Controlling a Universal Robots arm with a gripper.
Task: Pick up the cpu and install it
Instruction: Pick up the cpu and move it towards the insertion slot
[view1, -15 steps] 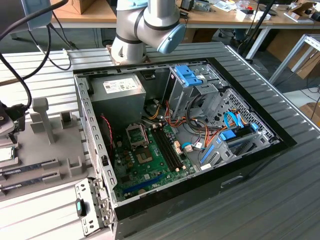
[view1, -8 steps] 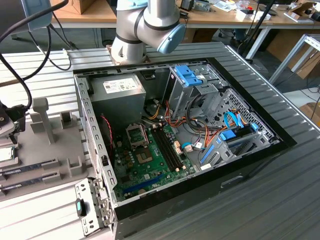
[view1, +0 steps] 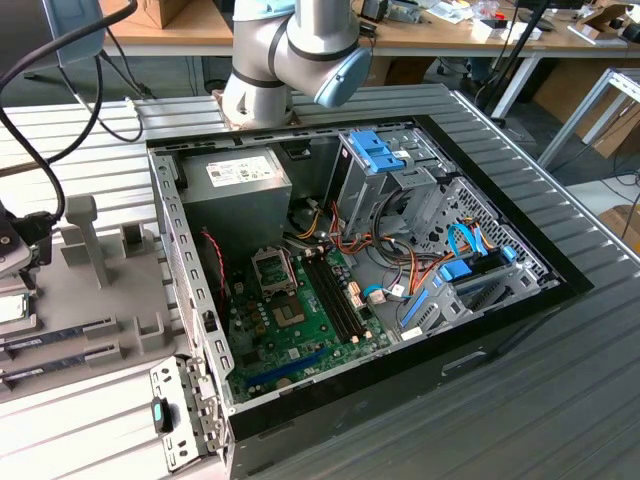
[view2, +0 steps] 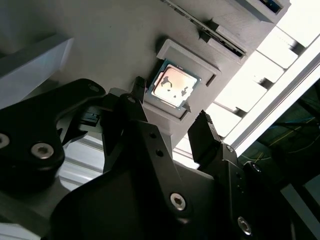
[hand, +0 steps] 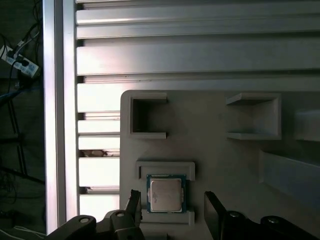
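Note:
The cpu (hand: 165, 194), a small silvery square chip with a green rim, lies flat in a shallow recess of the grey holder tray (hand: 220, 160); it is the same cpu (view2: 172, 86) in both wrist views. My gripper (hand: 172, 206) hangs just over it, open, one black fingertip (view2: 137, 89) on each side of the chip and nothing held. In the exterior view the gripper (view1: 20, 250) is at the far left edge, above the cpu (view1: 10, 308). The open computer case holds the green board (view1: 300, 325) with its empty socket (view1: 272, 270).
The case (view1: 400, 250) has raised metal walls, drive cages and loose cables inside. Memory sticks (view1: 60, 335) lie in slots of the grey tray, which also carries upright posts (view1: 85, 225). Ribbed aluminium table (view1: 90, 420) surrounds everything. A cable (view1: 60, 130) loops over the tray.

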